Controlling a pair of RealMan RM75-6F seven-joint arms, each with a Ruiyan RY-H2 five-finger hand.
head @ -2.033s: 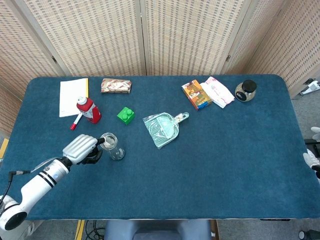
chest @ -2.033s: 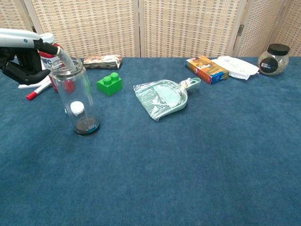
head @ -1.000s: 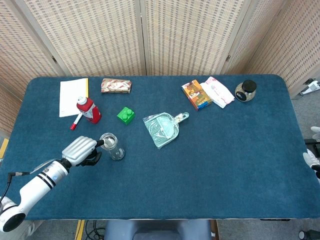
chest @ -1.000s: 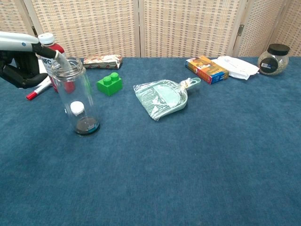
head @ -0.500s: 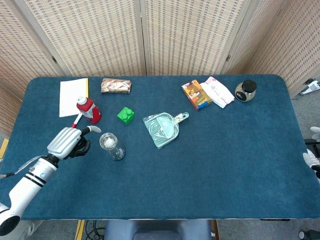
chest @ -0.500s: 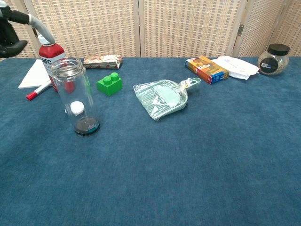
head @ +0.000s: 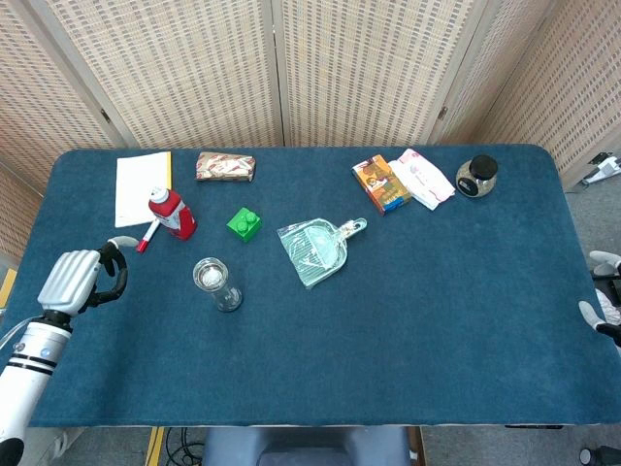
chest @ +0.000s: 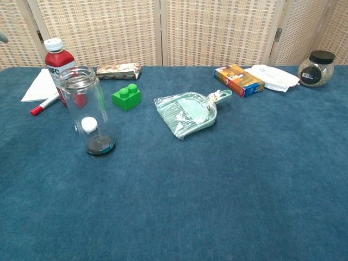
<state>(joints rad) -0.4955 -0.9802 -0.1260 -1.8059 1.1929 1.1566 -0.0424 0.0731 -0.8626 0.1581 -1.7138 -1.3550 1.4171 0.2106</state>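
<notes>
**A:** What do we see at the left side?

**B:** In the head view, our left hand [head: 76,278] hangs over the left edge of the blue-clothed table [head: 437,320]. Its fingers [head: 114,275] are curled in and hold nothing. The chest view shows only a fingertip of this hand.

**A:** And the thing nearest it?

**B:** A tall clear glass jar [head: 215,282] stands upright and open-topped to the right of the hand, apart from it, with a small white-capped object at its bottom. Behind it are a red bottle with a white cap [head: 171,213] and a red marker pen [head: 147,238], the marker lying between hand and bottle.

**A:** How would we handle that jar well?

**B:** In our judgement, we should spread the fingers first, then come in level from the jar's left side and wrap it about its middle. A tall narrow jar tips easily if pushed near the rim. We should also keep in front of the marker and the bottle.

**A:** The right hand?

**B:** Our right hand [head: 602,313] shows only as a white sliver at the right edge; we cannot tell how its fingers lie.
</notes>
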